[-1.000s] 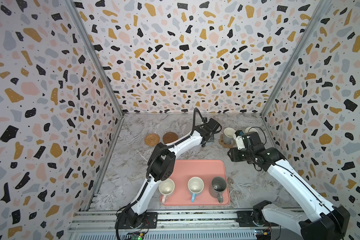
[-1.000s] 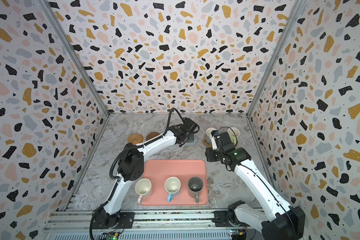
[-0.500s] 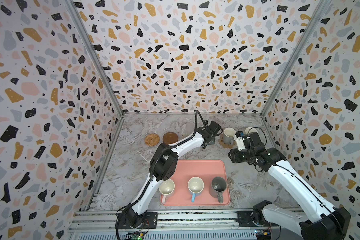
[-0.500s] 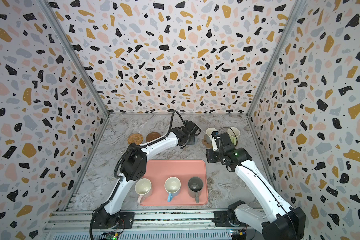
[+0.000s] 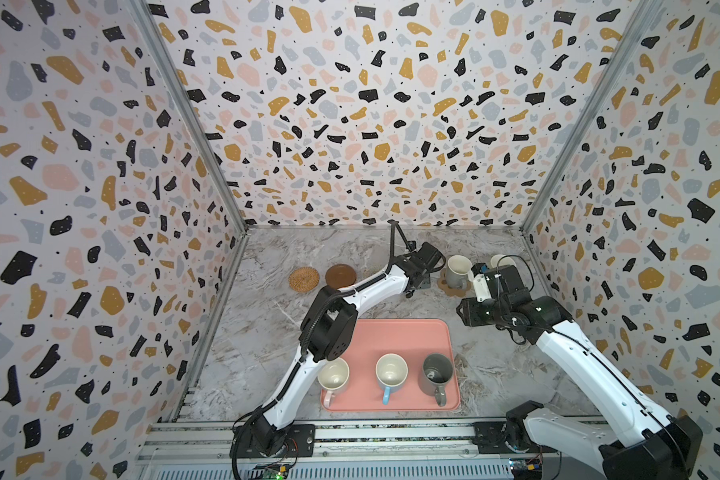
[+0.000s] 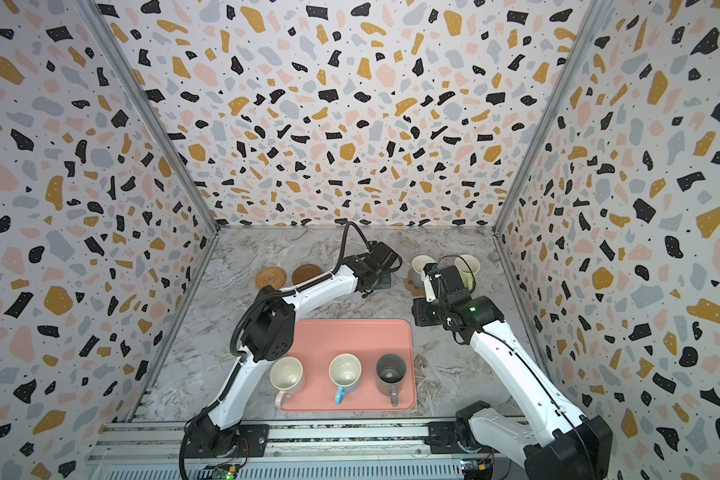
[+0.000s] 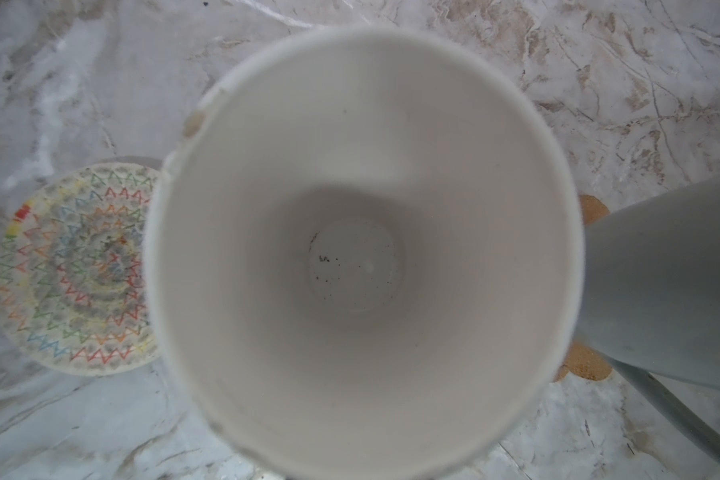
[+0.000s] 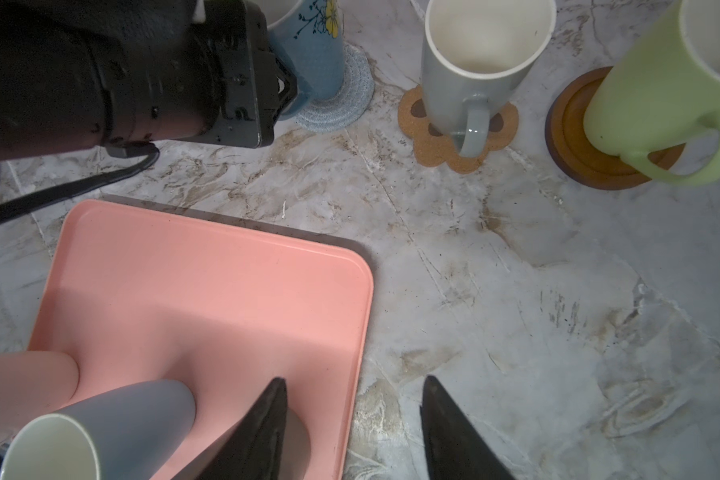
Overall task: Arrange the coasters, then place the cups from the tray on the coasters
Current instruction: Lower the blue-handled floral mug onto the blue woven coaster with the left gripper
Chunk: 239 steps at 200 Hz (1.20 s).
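**Left gripper.** The fingers are closed together on the side of the blue cup (the contact point is hidden behind the gripper body). The blue cup stands upright on the light-blue woven coaster. The left wrist view looks straight down into the cup's cream interior.

**Right gripper.** The fingers are apart with nothing between them. One finger hangs over the right edge of the tray and one over the bare table.

**Coaster row.** The row runs toward the far edge of the table. From the left edge to the right edge:
1. The orange-tan woven coaster is bare.
2. The first dark brown coaster is bare and lies just beside item 1.
3. The beige woven coaster (coloured zigzag stitching) is bare and lies just beside the blue cup.
4. The light-blue woven coaster carries the blue cup.
5. The paw-shaped coaster carries the grey cup, upright.
6. The second dark brown coaster carries the light green cup, upright, nearest the right edge of the table.

**Tray.** It lies at the middle of the table's near edge. Three cups stand upright in a row along the tray's near edge:
- the pale pink cup
- the light blue cup
- the dark grey cup

All three handles point toward the near edge.
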Available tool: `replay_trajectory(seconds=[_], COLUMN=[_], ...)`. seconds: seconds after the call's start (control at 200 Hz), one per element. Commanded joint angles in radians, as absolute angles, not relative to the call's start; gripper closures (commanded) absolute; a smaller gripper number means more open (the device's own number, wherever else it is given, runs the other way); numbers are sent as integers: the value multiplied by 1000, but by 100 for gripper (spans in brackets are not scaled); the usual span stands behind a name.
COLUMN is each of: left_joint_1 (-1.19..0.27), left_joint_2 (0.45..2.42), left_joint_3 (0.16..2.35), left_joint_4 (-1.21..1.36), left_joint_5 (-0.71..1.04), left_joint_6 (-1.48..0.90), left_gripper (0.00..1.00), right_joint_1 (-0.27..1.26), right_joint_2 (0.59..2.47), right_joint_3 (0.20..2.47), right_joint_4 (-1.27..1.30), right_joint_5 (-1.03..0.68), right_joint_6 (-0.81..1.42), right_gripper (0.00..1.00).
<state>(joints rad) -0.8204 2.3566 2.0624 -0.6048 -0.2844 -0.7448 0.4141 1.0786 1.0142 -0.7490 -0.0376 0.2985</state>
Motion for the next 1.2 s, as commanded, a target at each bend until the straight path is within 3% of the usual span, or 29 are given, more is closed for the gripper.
replay_trajectory(seconds=[0.0, 0.355, 1.191], left_joint_1=[-828, -827, -846], left_joint_2=[2356, 2361, 2337], left_joint_3=[2111, 2089, 2028], left_joint_4=[-549, -537, -497], left_joint_5=[-291, -282, -263], left_joint_6=[-747, -752, -771], left_gripper=[100, 98, 64], right_joint_1=[411, 411, 411], right_joint_2=[1054, 1054, 1050], right_joint_3=[1008, 1005, 1005], right_joint_4=[-780, -781, -786], right_joint_5=[-31, -32, -32], right_joint_6=[313, 319, 333], right_gripper=[46, 46, 46])
